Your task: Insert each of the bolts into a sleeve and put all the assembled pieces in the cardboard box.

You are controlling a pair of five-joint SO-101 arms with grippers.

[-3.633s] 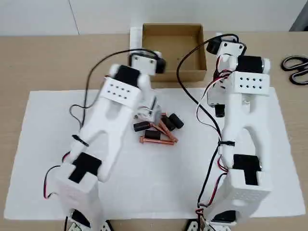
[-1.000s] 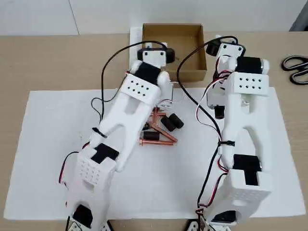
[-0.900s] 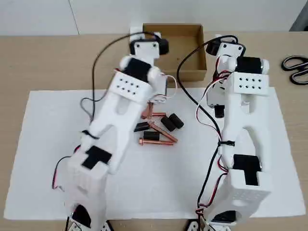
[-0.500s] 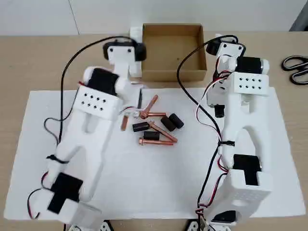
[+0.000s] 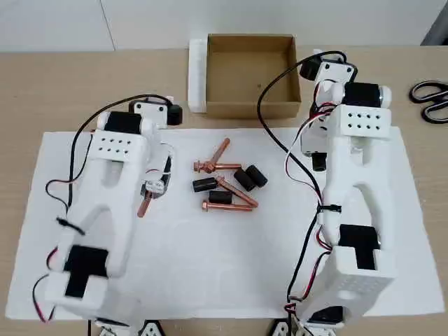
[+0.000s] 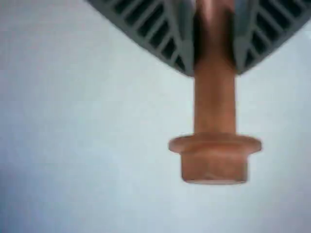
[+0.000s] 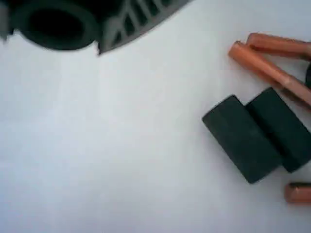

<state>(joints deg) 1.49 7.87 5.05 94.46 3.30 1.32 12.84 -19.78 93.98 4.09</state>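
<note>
— So, where is the bolt (image 6: 214, 121)?
— Pinched by its shank in the left end effector (image 6: 214, 68), head hanging free. It is over the white sheet (image 5: 210, 280), at nine o'clock from the spare bolts (image 5: 227, 206) and loose sleeves (image 5: 245, 178).
— How will it handle?
— Stiff, smooth metal, I'd judge. It looks light but apt to slip or swivel, so it is best gripped near the head, leaving the plain end free.
— And the other side?
— The right end effector (image 5: 319, 161), at three o'clock from the pile, seems to clamp a black sleeve (image 7: 51, 22), bore open. It looks rigid, so hold it round the barrel.
— The cardboard box (image 5: 245, 110)?
— At twelve o'clock, on the counter (image 5: 70, 84).
</note>
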